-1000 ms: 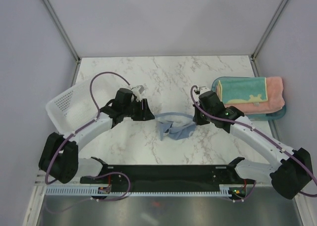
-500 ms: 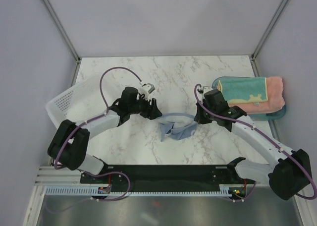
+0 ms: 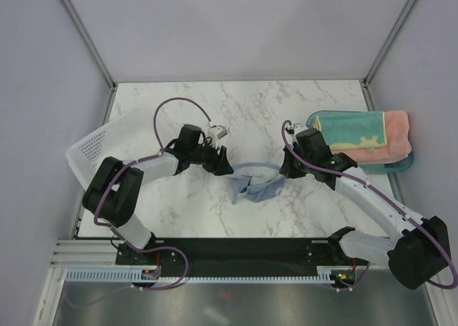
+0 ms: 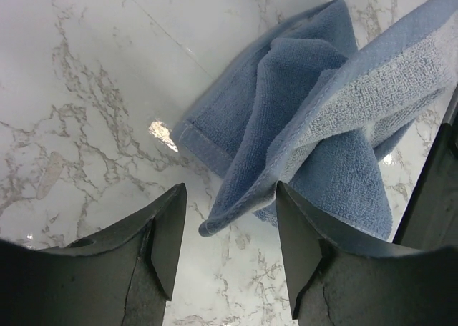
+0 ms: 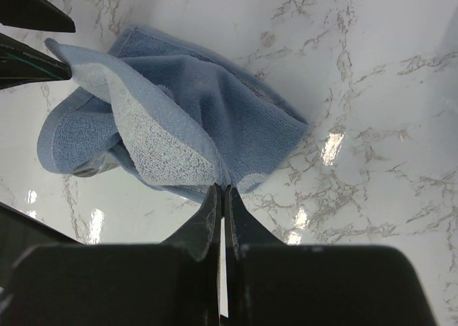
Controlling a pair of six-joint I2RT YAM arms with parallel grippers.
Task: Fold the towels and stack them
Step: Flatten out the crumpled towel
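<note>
The marble-patterned table [image 3: 236, 104] fills my overhead view, white with grey veining, boxed in by plain pale-lavender walls on three sides. Glare spots show on the stone in both wrist views. A white perforated basket [image 3: 96, 151] lies tipped at the table's left edge. At the right edge a teal tray [image 3: 404, 166] carries the pale-yellow-and-teal towel [image 3: 347, 129] on top of the salmon-pink towel [image 3: 398, 136].

The small blue-grey towel [image 3: 254, 183] sits crumpled near the middle of the table, between my two arms. My right gripper [image 5: 222, 197] has its fingers pressed together, pinching a raised edge of that towel. My left gripper [image 4: 229, 219] is partly open just above the marble, and a loose towel hem reaches into the gap between its jaws.
</note>
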